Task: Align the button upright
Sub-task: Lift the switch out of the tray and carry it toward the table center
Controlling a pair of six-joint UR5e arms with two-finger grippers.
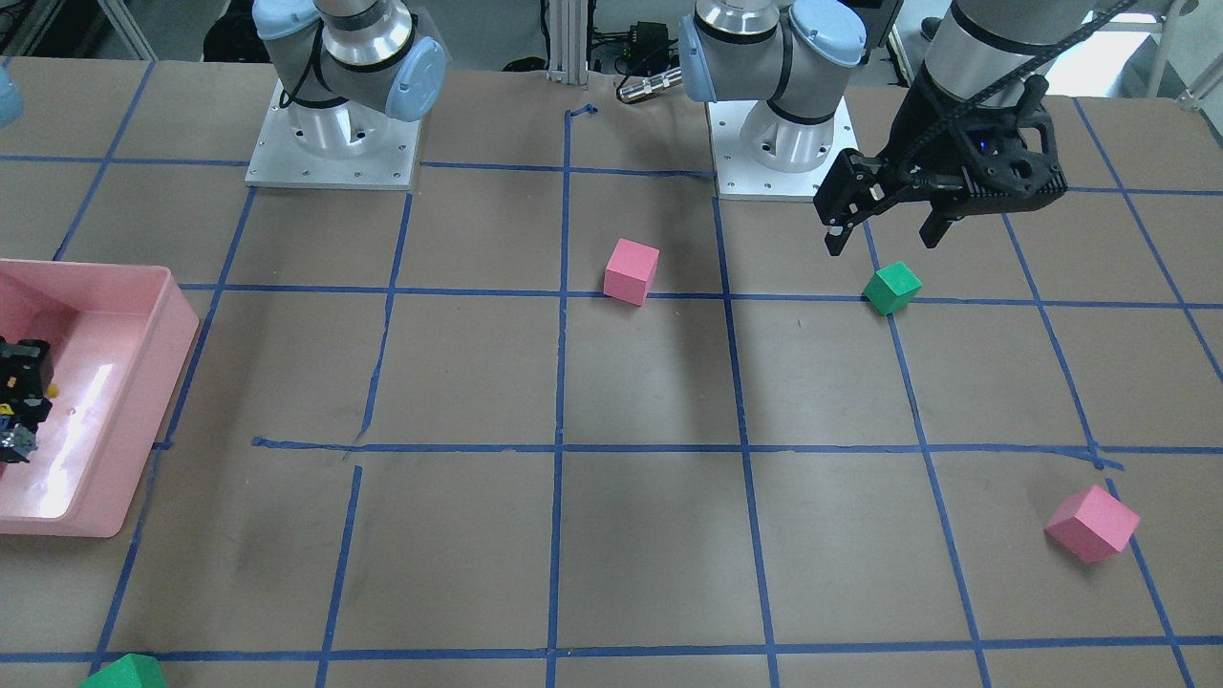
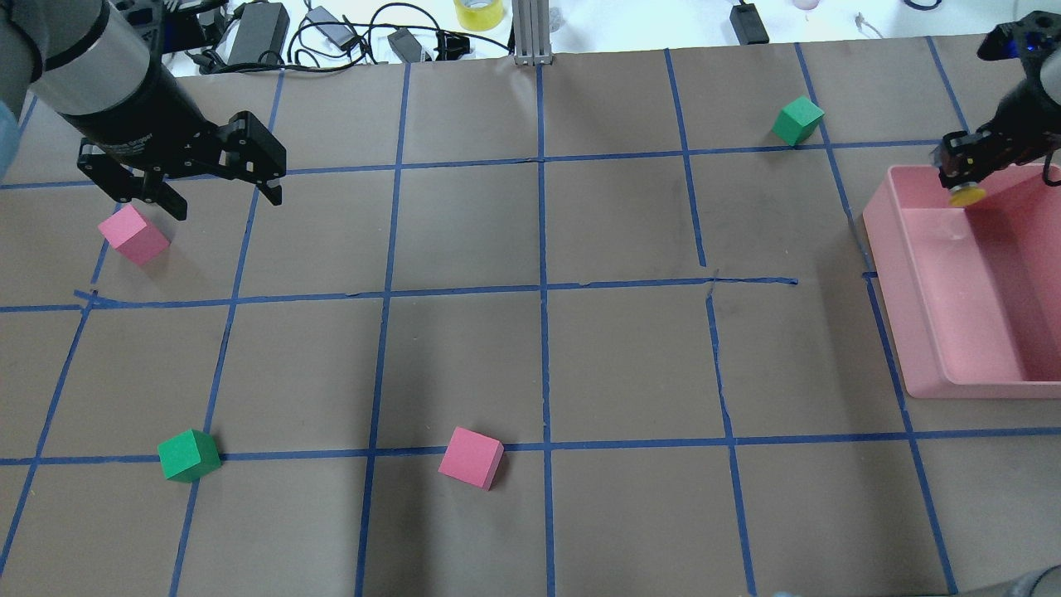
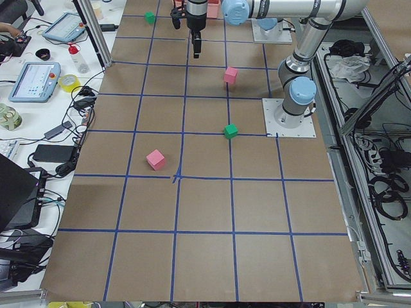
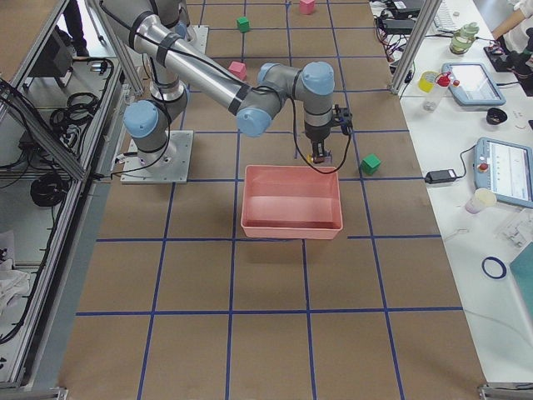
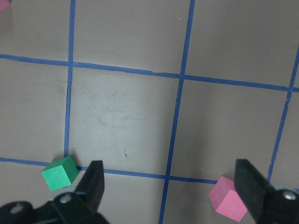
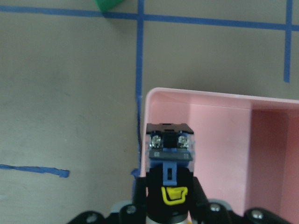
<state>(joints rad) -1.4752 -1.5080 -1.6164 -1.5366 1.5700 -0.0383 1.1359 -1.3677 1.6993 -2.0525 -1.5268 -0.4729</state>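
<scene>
The button (image 6: pixel 169 158) is clamped between my right gripper's fingers, its grey terminal block pointing toward the wrist camera. In the overhead view its round yellow cap (image 2: pixel 966 197) shows just below my right gripper (image 2: pixel 960 170), above the far left corner of the pink bin (image 2: pixel 895 274). In the front-facing view that gripper (image 1: pixel 19 401) sits inside the bin's outline at the left edge. My left gripper (image 2: pixel 225 204) is open and empty, raised above the table beside a pink cube (image 2: pixel 133 235).
A green cube (image 1: pixel 891 287) lies below the left gripper (image 1: pixel 884 242). Another pink cube (image 2: pixel 471 458) and green cubes (image 2: pixel 189 455) (image 2: pixel 797 120) lie scattered on the brown table with its blue tape grid. Cables and chargers line the far edge.
</scene>
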